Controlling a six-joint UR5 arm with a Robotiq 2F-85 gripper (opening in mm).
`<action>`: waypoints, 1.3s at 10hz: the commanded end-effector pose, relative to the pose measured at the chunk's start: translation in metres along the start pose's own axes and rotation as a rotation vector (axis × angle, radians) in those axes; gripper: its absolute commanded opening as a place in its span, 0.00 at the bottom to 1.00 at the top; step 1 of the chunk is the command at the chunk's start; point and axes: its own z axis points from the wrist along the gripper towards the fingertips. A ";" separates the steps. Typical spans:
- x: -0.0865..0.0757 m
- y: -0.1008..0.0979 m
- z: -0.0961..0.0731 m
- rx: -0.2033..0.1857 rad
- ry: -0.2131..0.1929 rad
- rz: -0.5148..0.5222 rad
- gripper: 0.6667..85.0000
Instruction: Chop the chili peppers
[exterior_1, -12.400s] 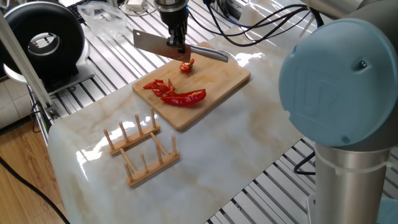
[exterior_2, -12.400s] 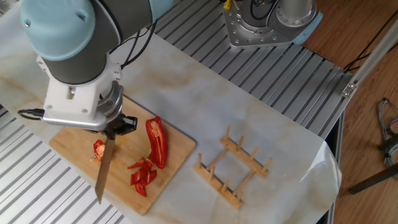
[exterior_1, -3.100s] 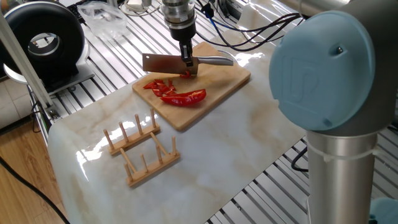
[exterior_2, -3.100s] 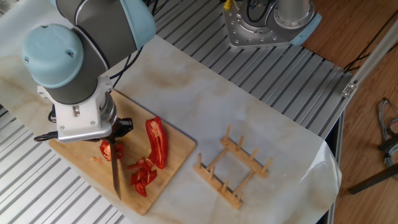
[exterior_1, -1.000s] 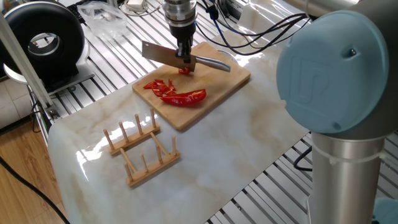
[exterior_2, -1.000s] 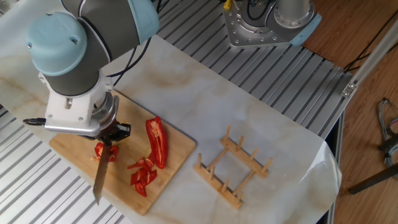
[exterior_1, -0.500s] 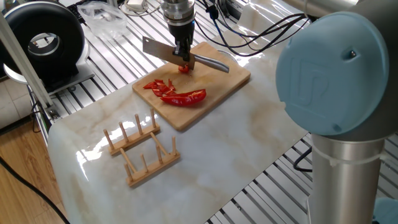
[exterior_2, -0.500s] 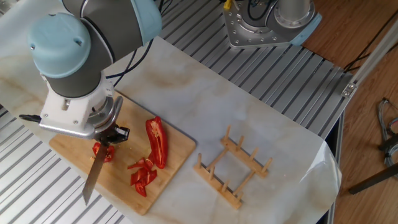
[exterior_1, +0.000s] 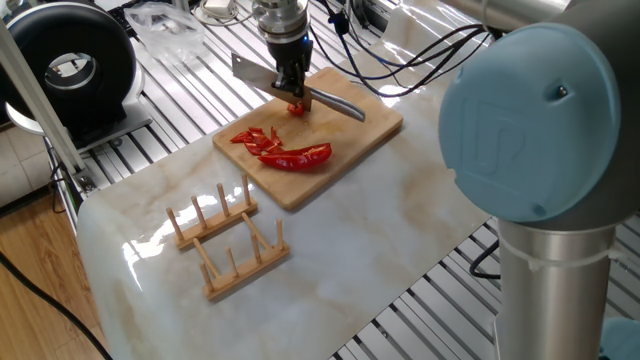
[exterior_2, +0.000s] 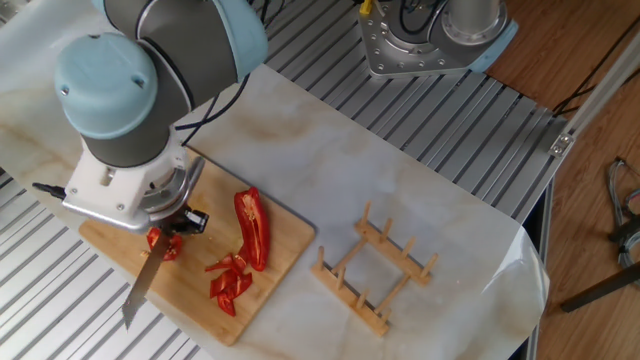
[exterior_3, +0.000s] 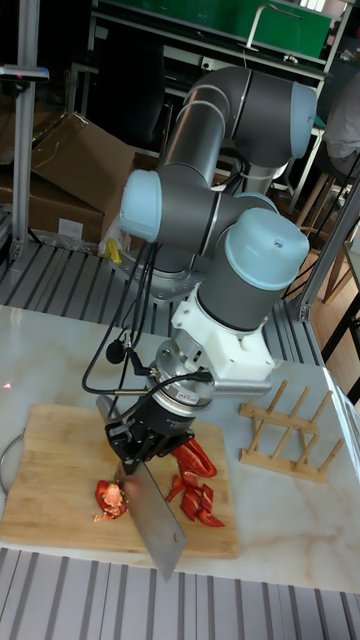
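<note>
We saw the gripper clamped on a knife, its blade tilted over the cutting board. The chili peppers lay on that board: one long half, cut strips beside it, one chunk under the blade. A wooden rack stood off the board's corner.

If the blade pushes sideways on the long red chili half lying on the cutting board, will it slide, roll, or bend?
The long chili half looks glossy, so it would probably slide on the smooth cutting board. It appears to lie flat and curved, so rolling seems unlikely. Being thin and tapered, its tip may bend or swing rather than move evenly when the knife pushes it.
</note>
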 end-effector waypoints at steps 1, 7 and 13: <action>0.003 -0.005 0.001 0.028 0.018 0.067 0.01; 0.000 0.000 0.015 0.032 0.005 0.107 0.01; 0.005 0.004 -0.001 0.104 0.072 0.140 0.01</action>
